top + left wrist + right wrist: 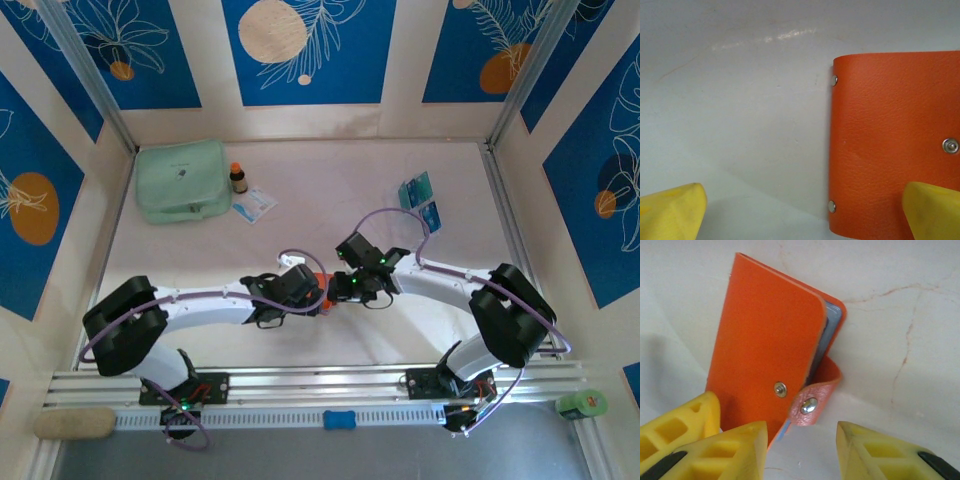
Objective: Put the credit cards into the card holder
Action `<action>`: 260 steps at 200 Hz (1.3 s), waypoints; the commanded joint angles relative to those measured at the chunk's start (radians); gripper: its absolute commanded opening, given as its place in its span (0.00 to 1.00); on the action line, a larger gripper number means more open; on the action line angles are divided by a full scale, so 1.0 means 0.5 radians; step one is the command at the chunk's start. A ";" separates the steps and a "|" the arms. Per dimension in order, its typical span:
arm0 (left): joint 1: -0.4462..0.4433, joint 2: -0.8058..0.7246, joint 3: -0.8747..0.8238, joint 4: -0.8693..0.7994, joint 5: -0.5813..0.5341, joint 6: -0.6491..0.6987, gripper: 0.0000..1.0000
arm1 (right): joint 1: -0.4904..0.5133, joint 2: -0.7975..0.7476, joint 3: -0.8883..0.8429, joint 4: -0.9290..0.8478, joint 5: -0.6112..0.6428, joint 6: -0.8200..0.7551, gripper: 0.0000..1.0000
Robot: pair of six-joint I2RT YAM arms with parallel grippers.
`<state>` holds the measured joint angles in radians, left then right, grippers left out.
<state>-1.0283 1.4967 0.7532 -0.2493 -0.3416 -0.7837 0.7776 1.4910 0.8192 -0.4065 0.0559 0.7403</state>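
Item: card holder (765,340) ajar before my half-spread, empty right pincer (800,445); left pincer (805,210) spread wide. Likely opening step; next I grip snap tab (810,405).

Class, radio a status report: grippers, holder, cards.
Left gripper wide open at card holder's edge. Right gripper open, just short of snap tab. Holder unsnapped, cover ajar. Credit cards apart, far right.
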 commanded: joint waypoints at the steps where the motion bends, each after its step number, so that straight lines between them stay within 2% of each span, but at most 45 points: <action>1: -0.011 -0.045 0.019 -0.059 -0.027 0.024 1.00 | 0.009 0.039 0.055 -0.001 0.023 0.007 0.42; 44: -0.008 -0.082 -0.009 -0.061 -0.050 0.024 1.00 | 0.000 0.135 0.109 -0.018 0.037 0.000 0.38; 75: -0.008 -0.095 -0.021 -0.055 -0.045 0.027 1.00 | -0.026 0.164 0.112 -0.040 0.069 -0.019 0.13; 99: -0.008 -0.097 -0.031 -0.035 -0.030 0.030 1.00 | -0.065 0.131 0.107 -0.041 0.072 -0.040 0.00; 185: 0.005 -0.068 0.070 -0.014 -0.013 0.125 1.00 | -0.293 0.198 0.151 0.018 -0.069 -0.354 0.00; 210: 0.110 -0.047 0.124 -0.009 0.043 0.214 1.00 | -0.332 0.203 0.157 0.021 -0.102 -0.394 0.00; 248: 0.334 0.092 0.245 0.058 0.283 0.435 1.00 | -0.352 0.154 0.135 0.011 -0.118 -0.382 0.00; 260: 0.363 0.140 0.288 0.073 0.322 0.512 1.00 | -0.355 0.141 0.138 0.006 -0.123 -0.376 0.04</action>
<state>-0.8787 1.5192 0.8459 -0.2325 -0.2554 -0.6323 0.6071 1.5864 0.8757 -0.4011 0.0288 0.5709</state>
